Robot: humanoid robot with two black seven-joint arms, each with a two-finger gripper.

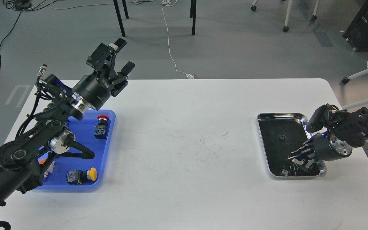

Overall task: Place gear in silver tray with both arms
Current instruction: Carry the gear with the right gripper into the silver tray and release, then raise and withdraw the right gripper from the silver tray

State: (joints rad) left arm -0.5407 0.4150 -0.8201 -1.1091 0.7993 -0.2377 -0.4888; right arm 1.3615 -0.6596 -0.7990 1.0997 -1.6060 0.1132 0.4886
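Blue plastic tray (107,145) lies near the left edge of the white bench (184,134), partly covered by the left arm (43,127). In it sit push-button switches: one with a red cap (102,126) toward the far right corner of the tray and one with a yellow cap (82,175) toward its near edge; another part with an orange piece (45,164) is mostly hidden behind the arm. The left gripper (121,59) is raised above the far left part of the bench, its fingers spread wide with nothing between them. Bare, scuffed bench top fills the middle. Near the right edge lies the silver tray (281,115), its dark floor reflecting. The right gripper (299,158) reaches in from the right edge and hangs low over the tray's near right corner; it is dark against the dark floor, so I cannot tell how its fingers stand or whether they hold anything. No gear can be made out with certainty.
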